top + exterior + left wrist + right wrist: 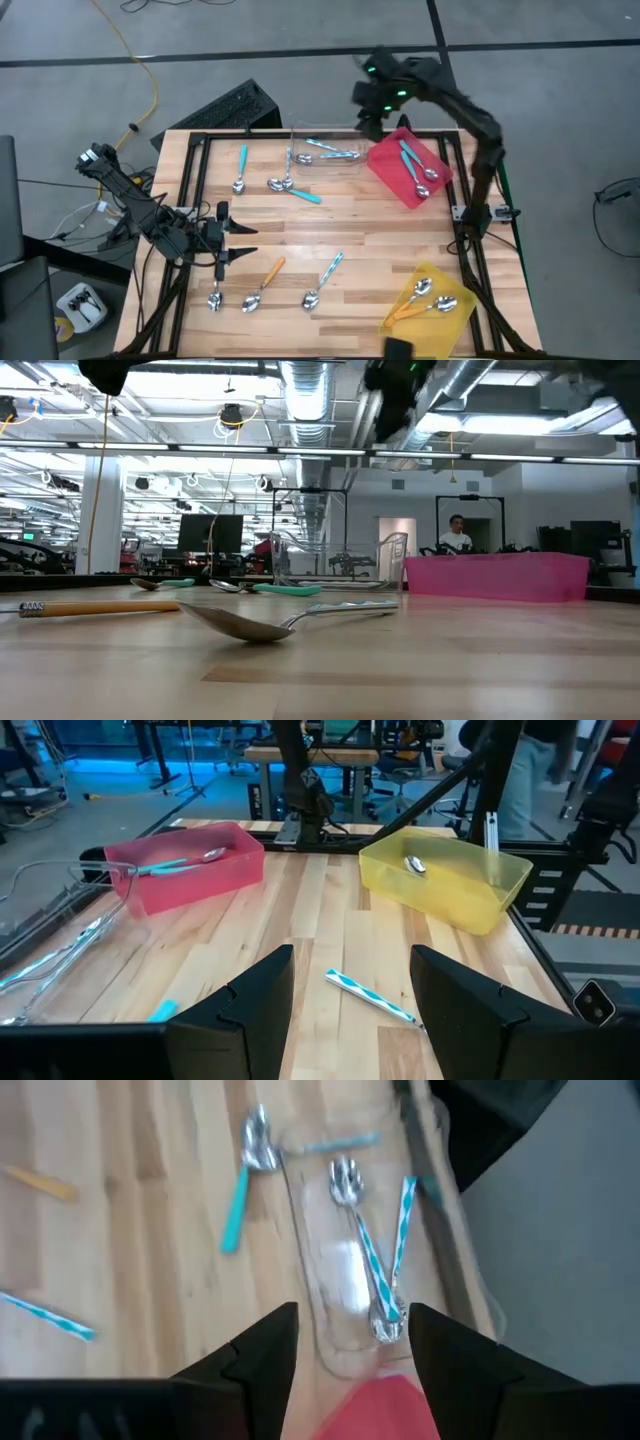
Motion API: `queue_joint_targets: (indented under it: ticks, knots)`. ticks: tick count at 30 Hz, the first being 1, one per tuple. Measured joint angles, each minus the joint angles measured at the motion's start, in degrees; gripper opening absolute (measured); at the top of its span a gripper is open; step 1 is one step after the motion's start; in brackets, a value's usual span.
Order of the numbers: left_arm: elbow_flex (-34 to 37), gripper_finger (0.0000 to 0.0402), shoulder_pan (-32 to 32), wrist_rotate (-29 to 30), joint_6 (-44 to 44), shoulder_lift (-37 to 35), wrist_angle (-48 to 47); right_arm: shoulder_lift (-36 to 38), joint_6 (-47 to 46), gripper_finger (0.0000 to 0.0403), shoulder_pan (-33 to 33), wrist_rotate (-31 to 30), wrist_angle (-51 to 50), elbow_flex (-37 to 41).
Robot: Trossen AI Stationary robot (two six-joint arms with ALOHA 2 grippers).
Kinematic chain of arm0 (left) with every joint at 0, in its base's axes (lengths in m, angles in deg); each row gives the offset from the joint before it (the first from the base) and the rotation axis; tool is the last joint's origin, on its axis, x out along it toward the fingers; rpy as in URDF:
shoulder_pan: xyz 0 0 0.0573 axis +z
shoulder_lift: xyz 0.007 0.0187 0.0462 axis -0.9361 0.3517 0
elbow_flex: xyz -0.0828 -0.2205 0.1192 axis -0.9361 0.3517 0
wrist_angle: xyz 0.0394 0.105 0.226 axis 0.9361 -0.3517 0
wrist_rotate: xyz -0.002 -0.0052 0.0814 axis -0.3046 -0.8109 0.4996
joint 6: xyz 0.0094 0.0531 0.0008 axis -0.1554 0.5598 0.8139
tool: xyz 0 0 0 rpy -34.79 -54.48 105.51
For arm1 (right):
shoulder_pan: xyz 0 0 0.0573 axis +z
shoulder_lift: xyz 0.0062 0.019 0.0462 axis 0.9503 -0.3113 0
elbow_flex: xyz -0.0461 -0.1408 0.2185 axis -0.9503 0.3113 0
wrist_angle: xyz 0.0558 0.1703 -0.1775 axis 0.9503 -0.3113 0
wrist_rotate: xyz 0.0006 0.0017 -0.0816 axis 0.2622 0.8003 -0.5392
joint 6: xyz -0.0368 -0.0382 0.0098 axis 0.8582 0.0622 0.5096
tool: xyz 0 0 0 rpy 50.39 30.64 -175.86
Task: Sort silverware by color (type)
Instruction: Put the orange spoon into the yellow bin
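Spoons lie spread over the wooden table [370,225]. Two teal ones [241,168] [298,191] lie at the far left. An orange one [264,284] and a blue-striped one [325,279] lie near the front. The clear tray [325,150] holds two striped spoons [385,1270]. Teal spoons lie in the red tray [410,165], orange ones in the yellow tray [430,300]. My right gripper [352,1315] is open, high over the clear tray's end beside the red tray. My left gripper [352,955] hovers open at the table's left, pointing toward the right, with the striped spoon [368,995] ahead of it.
Another spoon [215,296] lies at the front left, below the left arm. Black frame rails [195,170] run along the table's sides. A dark keyboard-like object [230,108] and cables lie beyond the far left corner. A person [457,535] stands far off in the room.
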Motion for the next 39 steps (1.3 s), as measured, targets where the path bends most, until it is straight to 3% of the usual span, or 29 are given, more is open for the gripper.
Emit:
queue_joint_targets:
  ticks: [13,16,19,32,39]
  knots:
    - [-0.01,0.0185,0.0,-1.42,-2.58,-0.02,0.09,18.95,-3.65,0.0217,-1.5,2.89,-8.17,0.19]
    - [0.01,0.0185,0.0,-1.44,-4.6,-0.02,0.09,24.0,-4.17,0.0217,-2.02,3.27,-5.96,4.23]
    - [-0.01,0.0185,0.0,-1.47,-6.04,-0.02,0.11,30.8,-4.42,0.0217,-2.71,5.36,-1.28,13.15]
    - [-0.01,0.0185,-0.02,-1.45,-7.32,-0.02,1.18,59.1,-11.06,0.0217,-4.49,6.35,31.86,67.29]
    - [-0.01,0.0185,-0.02,-2.62,-7.57,-0.02,1.03,66.63,-23.79,0.0217,-0.91,15.86,62.03,93.8]
